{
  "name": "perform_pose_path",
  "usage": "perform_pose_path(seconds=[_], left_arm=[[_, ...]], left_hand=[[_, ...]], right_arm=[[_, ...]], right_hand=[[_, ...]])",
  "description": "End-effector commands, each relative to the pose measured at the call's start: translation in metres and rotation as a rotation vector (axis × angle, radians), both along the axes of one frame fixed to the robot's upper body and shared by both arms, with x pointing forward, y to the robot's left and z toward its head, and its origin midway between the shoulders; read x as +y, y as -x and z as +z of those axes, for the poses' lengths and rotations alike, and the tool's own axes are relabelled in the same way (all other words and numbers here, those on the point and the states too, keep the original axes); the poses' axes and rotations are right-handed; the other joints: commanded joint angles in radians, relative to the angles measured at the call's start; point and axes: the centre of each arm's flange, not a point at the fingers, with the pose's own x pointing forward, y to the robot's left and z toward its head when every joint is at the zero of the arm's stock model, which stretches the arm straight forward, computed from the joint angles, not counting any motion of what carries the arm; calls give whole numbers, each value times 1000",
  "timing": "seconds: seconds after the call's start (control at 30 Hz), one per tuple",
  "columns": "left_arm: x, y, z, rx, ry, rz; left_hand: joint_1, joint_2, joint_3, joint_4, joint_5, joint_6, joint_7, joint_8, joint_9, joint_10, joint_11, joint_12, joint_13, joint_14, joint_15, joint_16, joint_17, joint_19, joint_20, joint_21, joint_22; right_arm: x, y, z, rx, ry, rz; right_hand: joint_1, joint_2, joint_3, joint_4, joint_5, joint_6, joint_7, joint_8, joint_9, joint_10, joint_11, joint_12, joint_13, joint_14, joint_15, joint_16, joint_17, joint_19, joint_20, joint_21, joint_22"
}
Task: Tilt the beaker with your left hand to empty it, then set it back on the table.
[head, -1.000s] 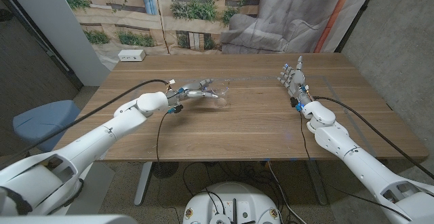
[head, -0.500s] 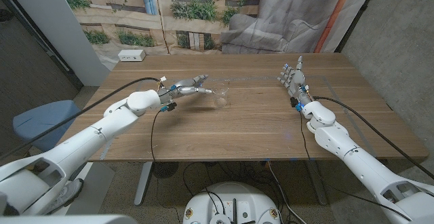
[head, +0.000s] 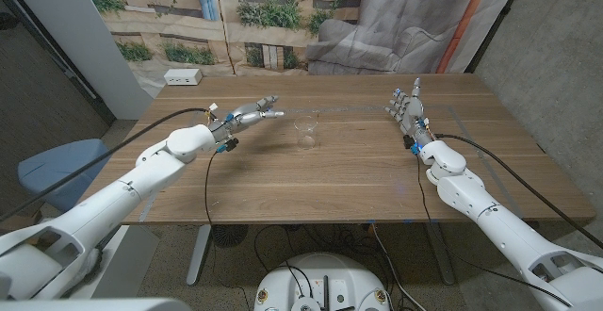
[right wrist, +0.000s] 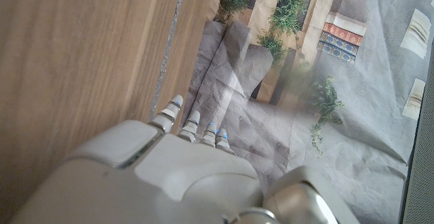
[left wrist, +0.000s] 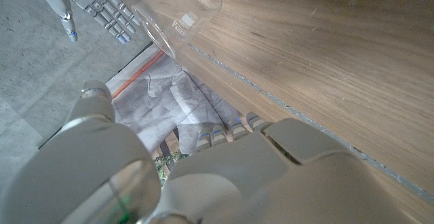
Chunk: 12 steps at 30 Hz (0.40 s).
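A clear glass beaker (head: 306, 130) stands upright on the wooden table (head: 358, 174), near its middle; its mouth and printed scale also show in the left wrist view (left wrist: 178, 8). My left hand (head: 252, 113) hovers to the left of the beaker, apart from it, fingers stretched toward it and holding nothing. My right hand (head: 407, 106) hovers level over the table's right side, fingers pointing to the far edge, far from the beaker; it also appears in the left wrist view (left wrist: 88, 3).
A white power strip (head: 183, 77) lies at the table's far left corner. A blue chair (head: 57, 168) sits beside the table's left edge. A grey draped cloth and a printed backdrop stand behind the far edge.
My left hand has risen and drawn back to the left. The beaker now stands alone on the table. The right hand has not moved.
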Motion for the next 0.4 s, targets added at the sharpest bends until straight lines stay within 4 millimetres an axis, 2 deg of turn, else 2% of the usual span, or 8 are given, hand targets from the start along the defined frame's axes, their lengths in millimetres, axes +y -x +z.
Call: perform_pose_path(seconds=[0.03, 0.4], left_arm=[[16, -2, -13, 20, 177, 30], [31, -15, -32, 50, 304, 53]], left_hand=[[-8, 17, 13, -3, -4, 25, -2, 9, 4, 29, -2, 8, -1, -36, -11, 7, 3, -35, -9, 8, 2], [-15, 33, 23, -10, -5, 70, -5, 13, 3, 67, -10, 11, -1, 4, -19, 7, 2, 3, -20, 8, 2]], right_arm=[[0, 0, 0, 0, 0, 0], [0, 0, 0, 0, 0, 0]], right_hand=[[4, 88, -6, 1, 6, -7, -3, 5, 2, -4, 0, 6, 5, -4, -18, 3, 2, 1, 6, 7, 4], [4, 89, -6, 1, 6, -7, -1, 5, 2, -4, -1, 6, 5, -3, -18, 3, 2, 0, 5, 6, 4]])
